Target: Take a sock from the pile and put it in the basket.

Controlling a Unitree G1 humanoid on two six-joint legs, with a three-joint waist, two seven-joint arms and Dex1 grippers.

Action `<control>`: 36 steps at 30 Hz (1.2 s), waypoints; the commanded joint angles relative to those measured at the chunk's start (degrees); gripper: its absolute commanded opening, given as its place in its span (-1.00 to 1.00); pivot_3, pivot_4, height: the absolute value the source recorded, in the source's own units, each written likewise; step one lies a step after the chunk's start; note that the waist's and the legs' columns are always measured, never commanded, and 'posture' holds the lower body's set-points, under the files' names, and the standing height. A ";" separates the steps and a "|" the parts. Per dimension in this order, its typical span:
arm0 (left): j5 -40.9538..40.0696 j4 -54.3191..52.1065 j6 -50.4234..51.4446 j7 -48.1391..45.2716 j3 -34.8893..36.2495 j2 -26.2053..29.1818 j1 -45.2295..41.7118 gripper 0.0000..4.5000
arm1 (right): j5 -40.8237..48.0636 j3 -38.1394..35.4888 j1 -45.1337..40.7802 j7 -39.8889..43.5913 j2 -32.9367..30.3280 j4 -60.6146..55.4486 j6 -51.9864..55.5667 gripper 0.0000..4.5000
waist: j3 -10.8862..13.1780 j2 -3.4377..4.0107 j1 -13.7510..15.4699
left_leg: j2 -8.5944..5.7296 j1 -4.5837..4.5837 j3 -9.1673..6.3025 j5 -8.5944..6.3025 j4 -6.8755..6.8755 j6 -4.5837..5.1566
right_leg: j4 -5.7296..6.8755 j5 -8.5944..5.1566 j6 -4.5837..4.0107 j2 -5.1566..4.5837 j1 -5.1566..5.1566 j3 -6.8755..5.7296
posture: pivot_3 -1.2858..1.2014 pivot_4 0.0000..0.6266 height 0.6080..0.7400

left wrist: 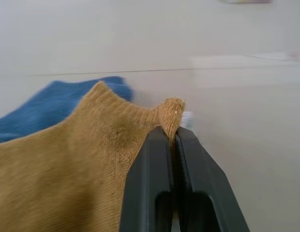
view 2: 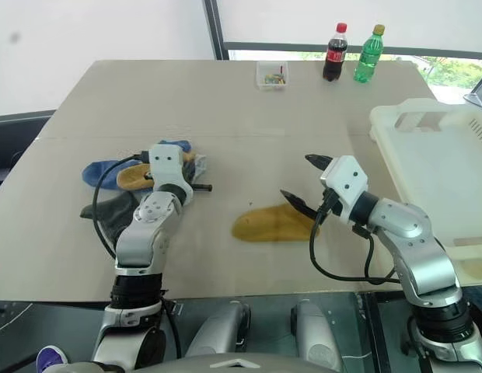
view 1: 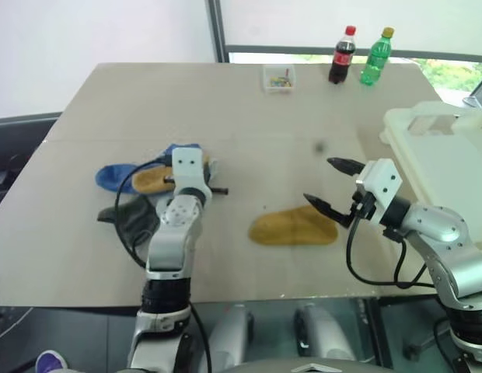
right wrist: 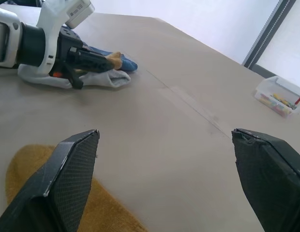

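The pile (view 1: 132, 183) of blue, mustard, dark green and pale grey socks lies on the left part of the table. My left gripper (left wrist: 173, 133) is shut on the edge of the pile's mustard sock (left wrist: 82, 164), with the blue sock (left wrist: 53, 104) behind it. The right wrist view shows that gripper (right wrist: 99, 60) pinching the mustard tip above a pale grey sock (right wrist: 92, 79). My right gripper (view 1: 319, 180) hangs open above the table's middle. Just below it, another mustard sock (view 1: 294, 227) lies flat. The cream-white basket (view 1: 396, 128) stands at the table's right edge.
At the far side of the table stand a cola bottle (view 1: 342, 54), a green bottle (view 1: 376, 56) and a small clear box (view 1: 278, 78). The table's front edge runs close under both arms.
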 commanded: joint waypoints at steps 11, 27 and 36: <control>0.05 2.25 -3.00 1.48 2.31 0.06 -2.55 -0.68 | 0.31 -0.93 0.18 -0.94 -0.24 -2.32 -0.44 1.00 | 0.00 0.00 0.12 | -0.04 -0.01 0.01 0.00 0.00 0.00 | 0.00 0.00 0.00 -0.03 0.00 0.01 | 0.03 -0.52 1.00; 0.13 7.57 -5.97 1.94 2.69 0.06 -4.73 0.48 | -0.03 -0.95 0.57 -1.20 -0.54 -2.73 -0.70 1.00 | 0.00 0.00 0.06 | -0.04 -0.01 0.01 0.00 0.00 0.00 | 0.00 0.00 0.00 -0.03 0.00 0.01 | 0.03 -0.52 1.00; -0.04 6.98 -7.10 2.00 2.80 -0.12 -4.51 -0.98 | -0.30 -0.96 0.62 -1.31 -0.46 -2.66 -0.84 1.00 | 0.00 0.00 0.06 | -0.04 -0.01 0.01 0.00 0.00 0.00 | 0.00 0.00 0.00 -0.03 0.00 0.01 | 0.03 -0.52 1.00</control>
